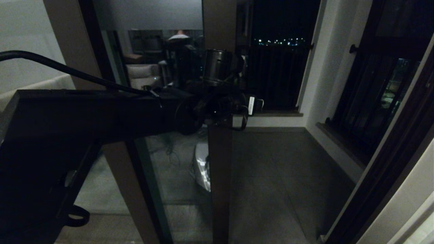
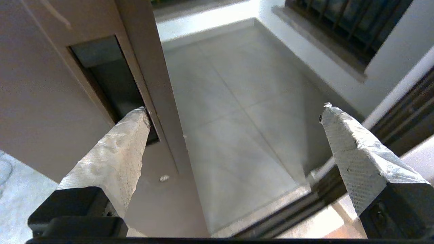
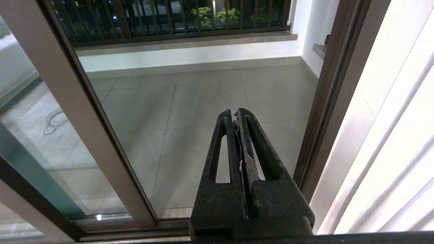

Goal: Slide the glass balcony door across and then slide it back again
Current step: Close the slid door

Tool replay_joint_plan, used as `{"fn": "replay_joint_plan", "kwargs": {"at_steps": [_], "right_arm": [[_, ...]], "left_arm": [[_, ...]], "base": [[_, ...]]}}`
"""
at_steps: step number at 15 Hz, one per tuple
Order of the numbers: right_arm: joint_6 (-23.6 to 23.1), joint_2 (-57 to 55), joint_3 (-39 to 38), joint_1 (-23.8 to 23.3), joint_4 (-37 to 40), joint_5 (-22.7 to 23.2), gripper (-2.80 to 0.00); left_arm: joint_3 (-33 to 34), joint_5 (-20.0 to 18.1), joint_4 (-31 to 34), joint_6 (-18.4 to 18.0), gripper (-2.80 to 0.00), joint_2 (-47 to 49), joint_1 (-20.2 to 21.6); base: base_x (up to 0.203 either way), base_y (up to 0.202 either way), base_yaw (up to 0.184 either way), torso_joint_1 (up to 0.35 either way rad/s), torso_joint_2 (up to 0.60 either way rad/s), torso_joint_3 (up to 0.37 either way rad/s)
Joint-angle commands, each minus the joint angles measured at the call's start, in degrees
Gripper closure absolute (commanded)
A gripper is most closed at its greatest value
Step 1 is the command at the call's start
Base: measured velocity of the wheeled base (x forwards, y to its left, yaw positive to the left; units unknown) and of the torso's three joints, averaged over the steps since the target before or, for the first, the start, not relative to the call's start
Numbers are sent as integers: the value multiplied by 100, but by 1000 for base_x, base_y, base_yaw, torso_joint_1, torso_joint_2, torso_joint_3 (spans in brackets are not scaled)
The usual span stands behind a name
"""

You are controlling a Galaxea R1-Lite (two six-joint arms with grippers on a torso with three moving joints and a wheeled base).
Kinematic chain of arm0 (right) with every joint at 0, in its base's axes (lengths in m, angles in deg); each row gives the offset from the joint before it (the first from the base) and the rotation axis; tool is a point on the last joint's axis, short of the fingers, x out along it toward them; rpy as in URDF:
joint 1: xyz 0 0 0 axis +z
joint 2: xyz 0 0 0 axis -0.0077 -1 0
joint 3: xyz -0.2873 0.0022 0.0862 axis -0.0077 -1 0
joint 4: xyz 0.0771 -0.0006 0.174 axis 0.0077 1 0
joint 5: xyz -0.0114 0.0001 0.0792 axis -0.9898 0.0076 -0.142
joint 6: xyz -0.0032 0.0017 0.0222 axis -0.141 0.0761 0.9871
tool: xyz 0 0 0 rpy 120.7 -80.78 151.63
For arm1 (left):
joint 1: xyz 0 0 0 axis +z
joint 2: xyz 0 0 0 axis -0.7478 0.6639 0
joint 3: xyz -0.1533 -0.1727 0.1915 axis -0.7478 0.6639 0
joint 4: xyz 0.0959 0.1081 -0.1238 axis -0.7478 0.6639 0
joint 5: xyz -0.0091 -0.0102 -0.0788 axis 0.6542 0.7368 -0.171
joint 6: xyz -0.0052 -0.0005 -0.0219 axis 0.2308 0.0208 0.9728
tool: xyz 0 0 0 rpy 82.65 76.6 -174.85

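Door (image 2: 51, 101) frame: brown, tan under wrist-camera light; handle slot (image 2: 112, 88) dark grey-black; small silver screw (image 2: 164, 178) below slot. Left gripper (image 2: 234, 112) fingers (image 2: 115, 152): pale grey, fine dimpled texture, black bases. Right gripper (image 3: 237, 117): black, rough grainy surface, whitish flecks along seam. Floor tiles (image 3: 203, 98): light grey, thin darker grout lines. Low wall (image 3: 190, 56): white. Railing (image 3: 169, 17): dark bars, green leaves behind. Left arm (image 1: 84, 115): black.

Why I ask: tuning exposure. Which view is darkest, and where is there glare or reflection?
Head view is darkest: the glass balcony door mirrors the room, the left arm a black silhouette. Left wrist view: evenly lit, balcony floor pale. Right wrist view: glare on the white wall.
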Motion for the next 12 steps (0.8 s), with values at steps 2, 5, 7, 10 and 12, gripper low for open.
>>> {"fn": "replay_joint_plan", "kwargs": {"at_steps": [2, 5, 7, 10, 12], "right_arm": [[0, 0, -9, 2, 1, 2, 0], [0, 0, -9, 2, 1, 2, 0], [0, 0, -9, 2, 1, 2, 0], [0, -9, -9, 2, 1, 2, 0], [0, 0, -9, 2, 1, 2, 0]], "left_arm": [[-43, 40, -90, 1, -280, 209, -68], [-52, 40, -165, 1, -280, 278, -136], [-52, 46, -213, -43, -280, 323, -191], [-69, 49, -213, -113, -280, 366, -208], [-69, 49, -222, -113, -280, 428, -226]], "base": [[0, 0, 0, 0, 0, 0], [0, 0, 0, 0, 0, 0], [0, 0, 0, 0, 0, 0], [0, 0, 0, 0, 0, 0], [0, 0, 0, 0, 0, 0]]}}
